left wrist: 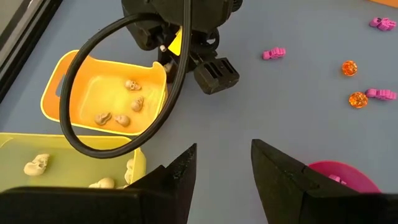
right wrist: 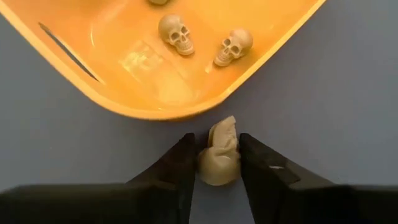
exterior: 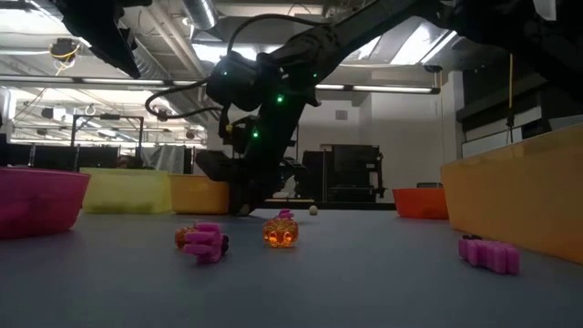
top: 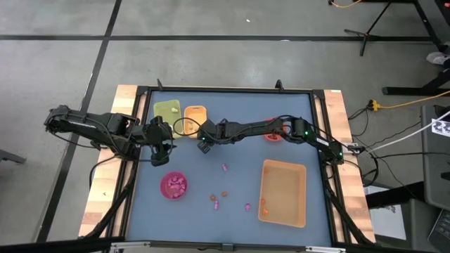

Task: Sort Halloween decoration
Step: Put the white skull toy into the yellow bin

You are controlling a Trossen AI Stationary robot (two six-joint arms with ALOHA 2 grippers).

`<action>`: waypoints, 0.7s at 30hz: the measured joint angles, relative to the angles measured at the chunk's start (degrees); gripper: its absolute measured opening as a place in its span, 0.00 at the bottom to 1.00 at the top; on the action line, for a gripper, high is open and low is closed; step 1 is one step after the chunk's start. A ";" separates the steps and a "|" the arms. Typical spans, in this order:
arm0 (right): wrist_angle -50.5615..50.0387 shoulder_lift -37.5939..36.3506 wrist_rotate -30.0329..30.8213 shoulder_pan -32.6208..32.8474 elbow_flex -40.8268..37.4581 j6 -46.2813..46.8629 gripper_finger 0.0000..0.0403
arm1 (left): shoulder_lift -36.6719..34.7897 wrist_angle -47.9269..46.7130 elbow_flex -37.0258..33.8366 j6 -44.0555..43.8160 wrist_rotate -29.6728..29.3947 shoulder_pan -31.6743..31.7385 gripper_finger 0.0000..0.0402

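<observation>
My right fingers [right wrist: 216,163] grasp a cream skull [right wrist: 219,155] just beside the orange tray [right wrist: 155,74]; next lift, drop inside. Left fingers [left wrist: 224,171] released, waiting near it.

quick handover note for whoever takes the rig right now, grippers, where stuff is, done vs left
Right gripper: fingers around a cream skull on the mat, just outside the orange tray; whether the grip is firm I cannot tell.
Left gripper: open, empty, hovering near the green tray.
Done: skulls lie in the orange and green trays; the pink bowl holds pink pieces.
Left: the pink trinkets and orange pumpkins loose on the mat, plus this skull.
</observation>
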 joint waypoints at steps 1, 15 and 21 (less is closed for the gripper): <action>-0.02 0.00 0.00 0.00 -0.02 0.00 0.25 | -0.02 -0.01 0.00 0.00 0.00 -0.01 0.34; -0.17 -0.55 -2.94 -0.11 -0.12 -0.14 0.29 | -0.01 0.00 0.00 0.00 0.00 0.01 0.34; -3.18 -3.46 -5.76 -0.09 -0.46 -0.48 0.23 | -0.02 -0.01 0.00 0.00 0.00 0.01 0.34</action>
